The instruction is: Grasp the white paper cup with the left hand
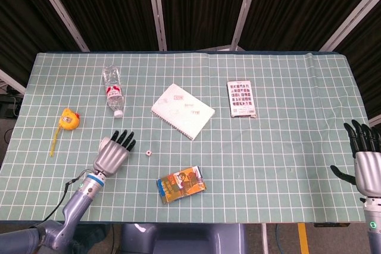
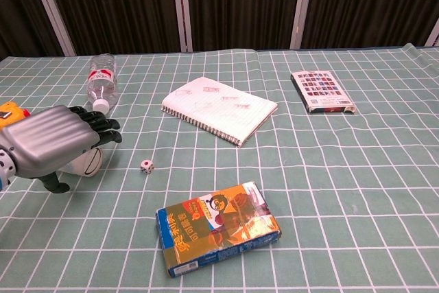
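The white paper cup (image 2: pixel 87 162) lies on its side at the front left of the table, its open mouth facing right. Only that rim end shows in the chest view; in the head view the cup is hidden under my hand. My left hand (image 1: pixel 113 154) (image 2: pixel 51 143) lies palm down over the cup, its fingers (image 2: pixel 103 128) stretched across the top and the thumb low on the near side. The fingers look extended, not closed round the cup. At the table's right front edge my right hand (image 1: pixel 366 159) is open with fingers spread and empty.
A small die (image 1: pixel 148 154) sits just right of the cup. A snack box (image 1: pixel 181 184) lies in front, a water bottle (image 1: pixel 112 90) and yellow tape measure (image 1: pixel 70 119) behind left, a notebook (image 1: pixel 182 110) mid-table, and a card box (image 1: pixel 241 99) further right.
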Available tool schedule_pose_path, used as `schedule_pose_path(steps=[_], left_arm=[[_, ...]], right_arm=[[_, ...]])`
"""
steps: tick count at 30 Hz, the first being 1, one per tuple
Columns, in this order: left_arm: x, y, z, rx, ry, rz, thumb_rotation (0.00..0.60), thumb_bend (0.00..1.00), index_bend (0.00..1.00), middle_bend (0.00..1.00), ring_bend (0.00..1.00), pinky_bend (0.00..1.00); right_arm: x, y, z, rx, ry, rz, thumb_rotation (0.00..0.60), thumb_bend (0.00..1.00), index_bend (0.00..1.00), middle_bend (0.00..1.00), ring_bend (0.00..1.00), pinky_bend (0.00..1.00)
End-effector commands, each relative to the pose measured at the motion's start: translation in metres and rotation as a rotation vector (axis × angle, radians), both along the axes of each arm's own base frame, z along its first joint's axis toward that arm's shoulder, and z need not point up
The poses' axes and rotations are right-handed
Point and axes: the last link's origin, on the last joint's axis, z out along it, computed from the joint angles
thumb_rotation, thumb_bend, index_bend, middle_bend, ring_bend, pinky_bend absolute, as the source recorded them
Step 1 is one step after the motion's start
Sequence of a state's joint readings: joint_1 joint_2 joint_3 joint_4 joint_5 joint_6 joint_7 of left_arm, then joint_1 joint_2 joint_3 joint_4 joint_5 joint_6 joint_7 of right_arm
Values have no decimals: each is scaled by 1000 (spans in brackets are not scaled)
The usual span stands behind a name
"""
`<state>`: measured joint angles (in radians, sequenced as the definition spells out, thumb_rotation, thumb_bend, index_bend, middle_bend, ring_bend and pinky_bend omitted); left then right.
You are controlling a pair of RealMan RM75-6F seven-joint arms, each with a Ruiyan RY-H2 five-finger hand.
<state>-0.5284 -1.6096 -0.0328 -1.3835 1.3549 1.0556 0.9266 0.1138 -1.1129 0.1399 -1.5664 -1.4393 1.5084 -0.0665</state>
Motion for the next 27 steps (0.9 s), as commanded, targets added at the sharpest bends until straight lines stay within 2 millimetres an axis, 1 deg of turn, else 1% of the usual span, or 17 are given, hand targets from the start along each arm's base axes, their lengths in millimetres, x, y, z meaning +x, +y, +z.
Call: schedule_pose_path(steps=[1,5,7,9,11,13,15,16,17,20,24,27], left_arm=[[-1,-1,-4,2,7,-7,600,0,207,170,178,267],[-2,2,-4,36,0,-17,600,0,334,342,316,395],[-3,3,-3,42,-11,-13,600,0,380,409,374,442],[-2,5,1,51,-49,0,600,0,427,460,420,480],[-1,7,5,50,-94,13,600,0,443,475,434,492],[4,11,14,35,-238,65,600,0,444,474,435,497],[12,19,27,16,-472,147,600,0,448,473,437,501],[13,23,32,4,-545,170,600,0,451,473,437,502],[16,27,40,-4,-676,217,600,0,454,473,438,503],[16,36,58,-19,-927,296,600,0,458,472,440,507],[12,43,68,-35,-1123,348,600,0,459,472,440,508],[8,48,71,-59,-1272,395,600,0,458,472,438,508]], right_arm=[[0,0,-1,2,1,-1,600,0,0,0,0,0],[-1,-1,-1,4,2,-4,600,0,0,0,0,0],[-1,-1,-1,4,2,-4,600,0,0,0,0,0],[-1,-1,-1,6,2,-6,600,0,0,0,0,0],[-1,-1,-1,7,2,-6,600,0,0,0,0,0],[-1,-1,-1,7,2,-6,600,0,0,0,0,0],[-1,-1,-1,7,1,-6,600,0,0,0,0,0],[-1,-1,-1,7,0,-6,600,0,0,0,0,0],[-1,-1,-1,8,0,-6,600,0,0,0,0,0],[-1,-1,-1,8,-3,-6,600,0,0,0,0,0],[-1,-1,-1,8,-2,-7,600,0,0,0,0,0],[-1,-1,-1,9,-3,-8,600,0,0,0,0,0]])
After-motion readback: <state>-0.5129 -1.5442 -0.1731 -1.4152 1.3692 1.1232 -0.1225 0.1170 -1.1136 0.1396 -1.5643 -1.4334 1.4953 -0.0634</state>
